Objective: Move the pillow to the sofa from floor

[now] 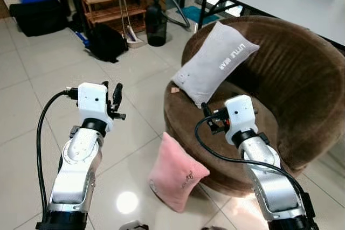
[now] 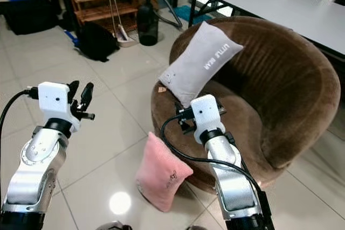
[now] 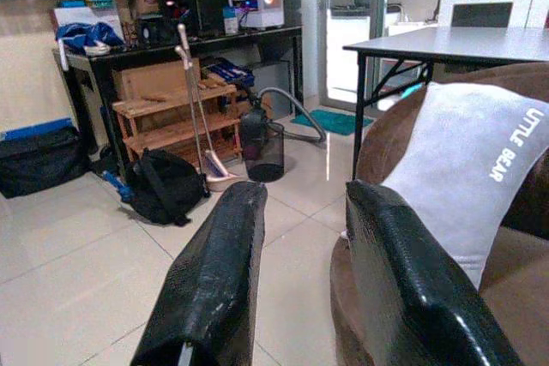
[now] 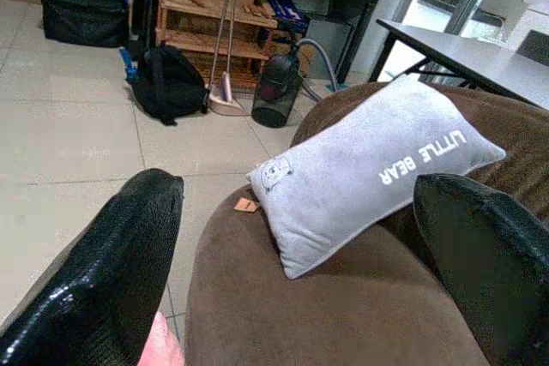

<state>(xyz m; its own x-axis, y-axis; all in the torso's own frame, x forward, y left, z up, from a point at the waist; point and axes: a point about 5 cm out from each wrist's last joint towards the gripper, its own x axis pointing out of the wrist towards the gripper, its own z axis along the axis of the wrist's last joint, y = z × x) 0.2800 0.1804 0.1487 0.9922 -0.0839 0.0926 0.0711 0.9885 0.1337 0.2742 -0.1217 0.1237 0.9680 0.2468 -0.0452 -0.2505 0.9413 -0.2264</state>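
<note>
pink pillow (image 1: 175, 172) sits on the floor tiles, leaning against the front of the brown sofa (image 1: 302, 84). our right gripper (image 4: 300, 255) hovers over the sofa seat, jaws wide; left gripper (image 1: 115, 102) narrow, idle. we move right down to the pink pillow, pinch the top edge.

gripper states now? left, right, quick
Left gripper: open, holding nothing, raised above the floor.
Right gripper: open wide, holding nothing, over the sofa seat, facing the grey pillow.
</note>
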